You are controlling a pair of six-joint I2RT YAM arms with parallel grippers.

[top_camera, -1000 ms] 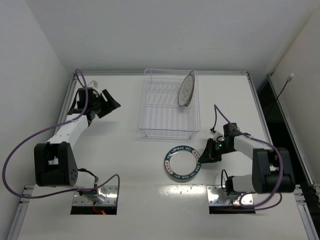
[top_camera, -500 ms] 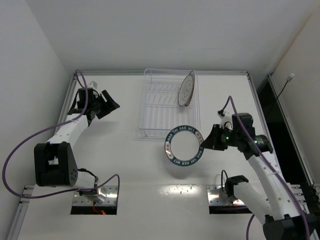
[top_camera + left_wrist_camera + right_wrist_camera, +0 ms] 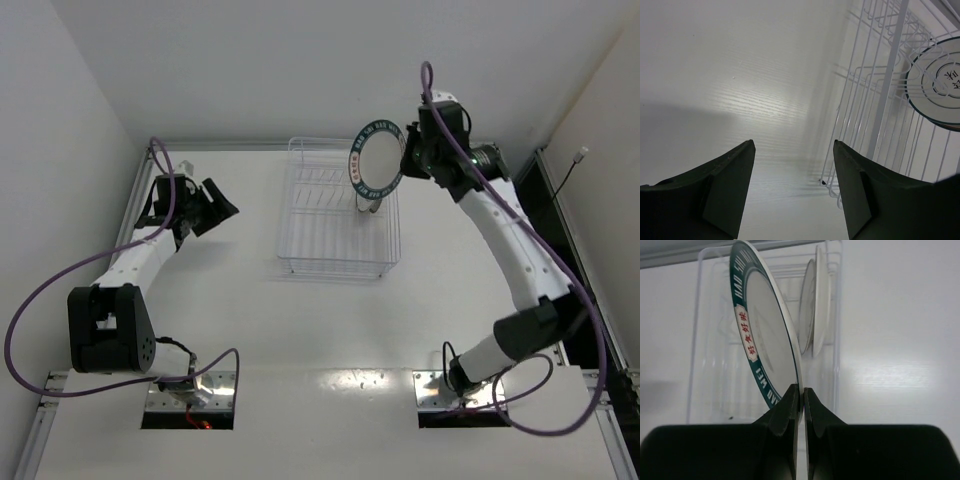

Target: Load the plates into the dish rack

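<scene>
Right pincer [image 3: 801, 395] carried lettered plate [image 3: 767, 335] up over dish rack [image 3: 310, 230].

Robot lab test cell, not home kitchen. Bare white surface [image 3: 250, 330] boxed in by plain white panel walls [image 3: 60, 120], metal edging [image 3: 330, 146] along top. Two arms [image 3: 140, 255] bolted to metal plates [image 3: 215, 383] at lower edge. Purple cables [image 3: 10, 345] loop loose. Kitchenware at upper centre: wire dish rack [image 3: 283, 240], lettered plate [image 3: 378, 160].
</scene>
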